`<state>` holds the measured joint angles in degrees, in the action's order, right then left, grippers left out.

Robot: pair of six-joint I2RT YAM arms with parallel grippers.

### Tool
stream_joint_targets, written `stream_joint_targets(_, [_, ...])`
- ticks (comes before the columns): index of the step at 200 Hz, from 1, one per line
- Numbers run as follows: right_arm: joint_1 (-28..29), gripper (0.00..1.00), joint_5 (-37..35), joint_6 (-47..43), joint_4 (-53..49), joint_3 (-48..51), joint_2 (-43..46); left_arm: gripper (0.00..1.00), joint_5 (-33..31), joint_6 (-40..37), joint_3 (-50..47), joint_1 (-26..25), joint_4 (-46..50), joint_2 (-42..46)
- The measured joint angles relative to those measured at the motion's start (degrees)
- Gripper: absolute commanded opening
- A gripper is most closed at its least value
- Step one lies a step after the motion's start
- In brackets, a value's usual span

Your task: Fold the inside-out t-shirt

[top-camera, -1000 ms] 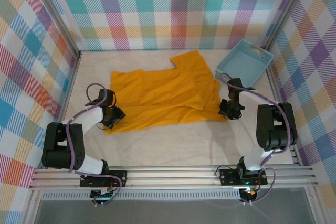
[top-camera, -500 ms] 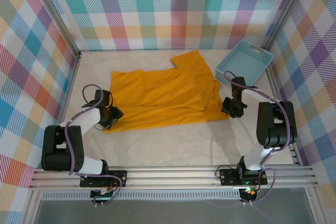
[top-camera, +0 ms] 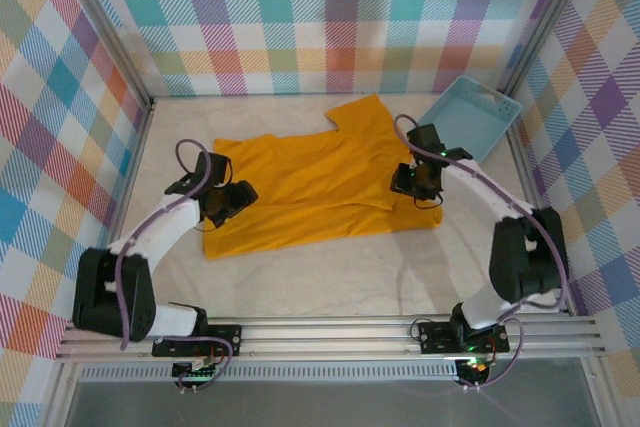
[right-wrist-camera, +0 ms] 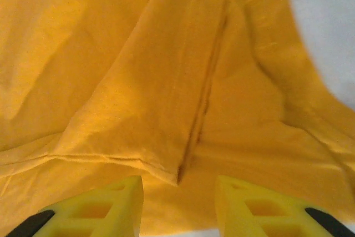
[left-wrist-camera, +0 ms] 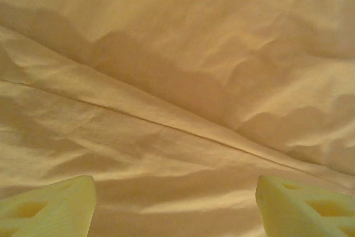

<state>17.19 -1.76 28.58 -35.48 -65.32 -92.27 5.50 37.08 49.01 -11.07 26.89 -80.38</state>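
While the inside-out t-shirt is spread on the table, long axis left to right, its left end is overhung by the open left claw, its right end by the open right claw; nothing is gripped.

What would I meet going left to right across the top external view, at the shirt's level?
left tool, over the shirt's left edge → t-shirt → right tool, over its right edge → basket
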Motion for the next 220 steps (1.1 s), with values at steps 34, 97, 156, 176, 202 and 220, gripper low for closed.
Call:
stream_joint_targets(34, [0.0,0.46,1.2,0.8,0.8,0.1,-8.7,0.77,1.1,0.1,-0.2,-0.1,-1.5,-8.7])
stream_joint_targets(97, [-1.7,0.57,2.6,3.8,5.4,9.4,-5.2,0.8,-0.3,2.8,-8.2,-0.1,-6.4,-3.1])
stream_joint_targets(156, [-0.5,0.63,4.5,9.8,2.9,25.9,12.2,0.88,-2.7,8.4,-21.1,-0.2,-0.2,16.9])
stream_joint_targets(176, [-0.2,0.65,4.3,11.4,-0.2,29.3,17.6,0.91,-4.2,9.4,-23.8,-0.2,5.1,24.3])
stream_joint_targets(202, [-0.2,0.69,3.1,11.4,-5.2,29.1,23.2,0.92,-5.5,9.6,-22.8,-0.1,10.9,29.3])
stream_joint_targets(220, [-0.2,0.7,2.5,10.3,-8.3,23.6,24.5,0.92,-7.5,8.2,-16.1,0.4,14.6,27.3])
